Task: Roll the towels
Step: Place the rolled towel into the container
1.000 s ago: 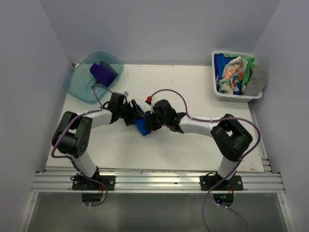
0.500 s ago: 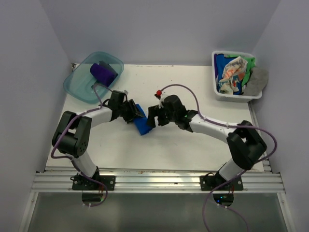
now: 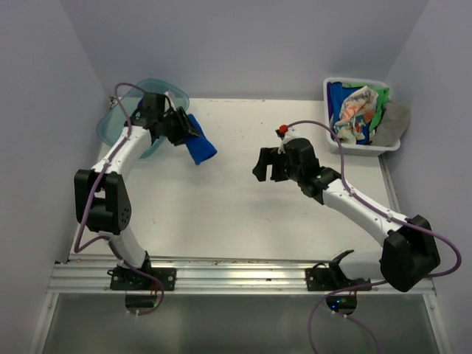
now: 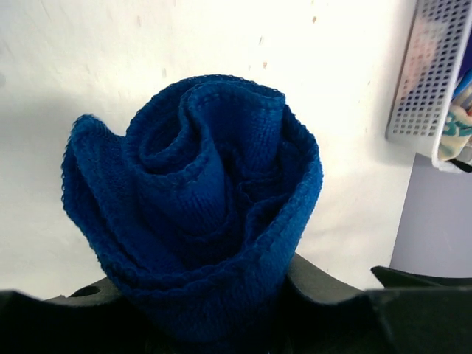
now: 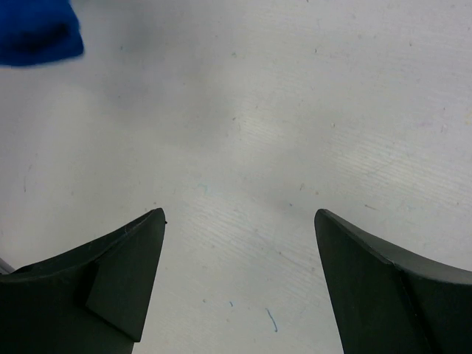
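Note:
A royal blue towel (image 3: pixel 200 148), rolled into a spiral (image 4: pixel 199 206), hangs above the table at the back left, and my left gripper (image 3: pixel 184 131) is shut on its lower end. Its black fingers (image 4: pixel 324 287) hug the roll from both sides. The gripper is beside the teal tub (image 3: pixel 110 127). My right gripper (image 3: pixel 262 164) hovers over the bare table middle, open and holding nothing (image 5: pixel 238 214). A corner of the blue roll (image 5: pixel 37 29) shows at the top left of the right wrist view. More towels lie crumpled in the white basket (image 3: pixel 330 125): cream patterned (image 3: pixel 354 110), green (image 3: pixel 380 99), grey (image 3: pixel 394 122).
The teal tub sits at the table's back left corner, partly hidden behind my left arm. The white basket (image 4: pixel 428 81) stands at the back right edge. Walls close in the table on the left, the back and the right.
My right gripper opened, let go of the blue roll and drew back to the right. My left arm carried the roll from the table middle to the back left, beside the tub.

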